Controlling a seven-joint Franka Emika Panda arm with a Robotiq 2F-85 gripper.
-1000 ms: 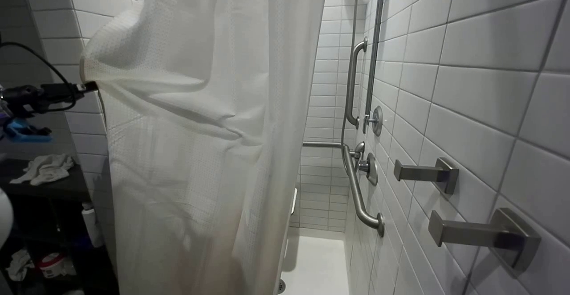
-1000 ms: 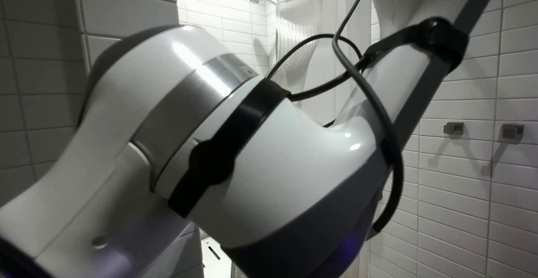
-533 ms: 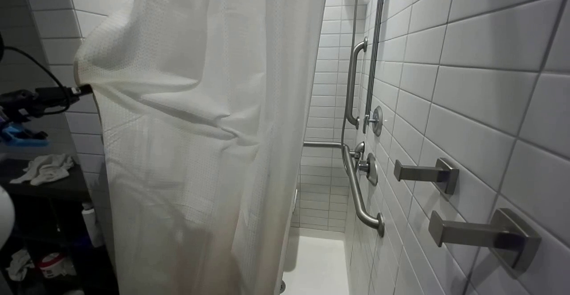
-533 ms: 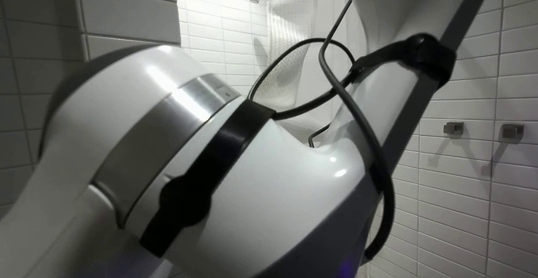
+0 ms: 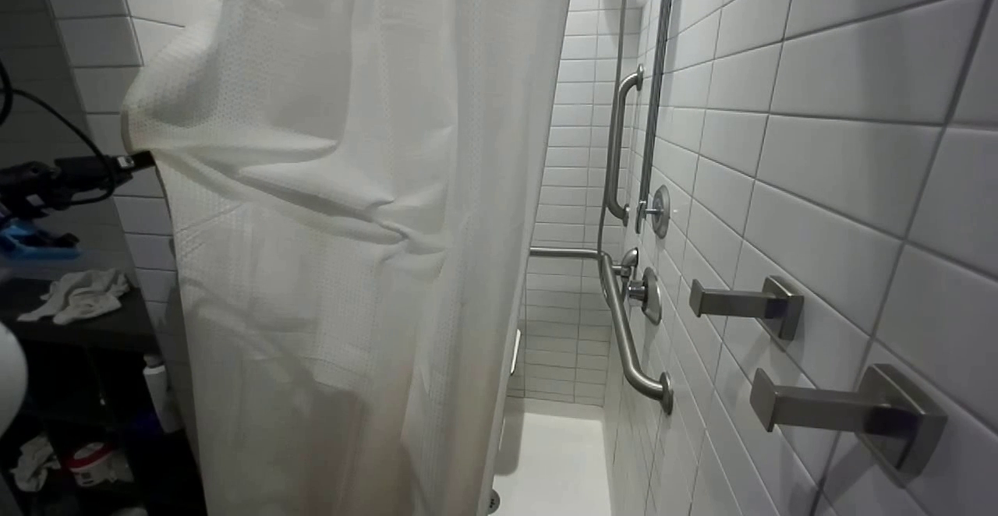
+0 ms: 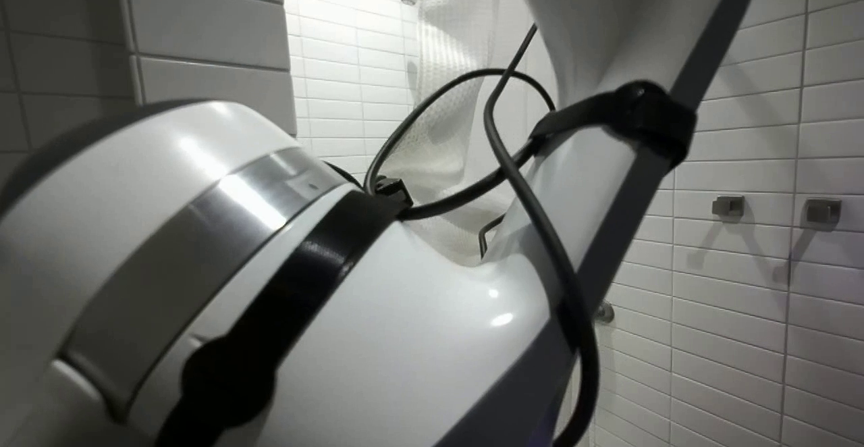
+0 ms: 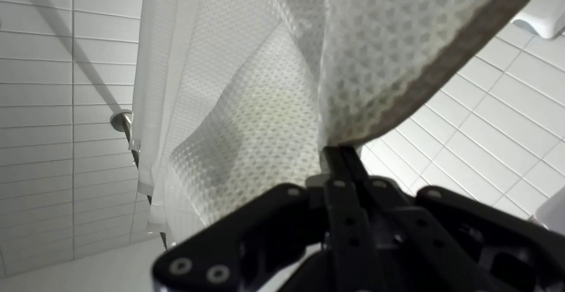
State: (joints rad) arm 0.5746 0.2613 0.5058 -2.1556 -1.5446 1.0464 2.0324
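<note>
Fingers of the Robotiq gripper (image 7: 340, 150) were closed narrow in the wrist view, the brown-hemmed shower curtain (image 7: 273, 120) was pinched between them, folds spread toward eleven o'clock, a curtain rod (image 7: 128, 128) was seen at nine, wall tiles (image 7: 35, 159) beyond

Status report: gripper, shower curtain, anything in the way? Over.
Gripper shut on edge of shower curtain. Creases fan out from the grip. Black cable looped along the arm; might snag.

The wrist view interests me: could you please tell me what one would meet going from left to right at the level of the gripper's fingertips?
Left-hand white tiles → curtain rod → shower curtain → gripper, shut on the curtain's edge → right-hand white tiles.
</note>
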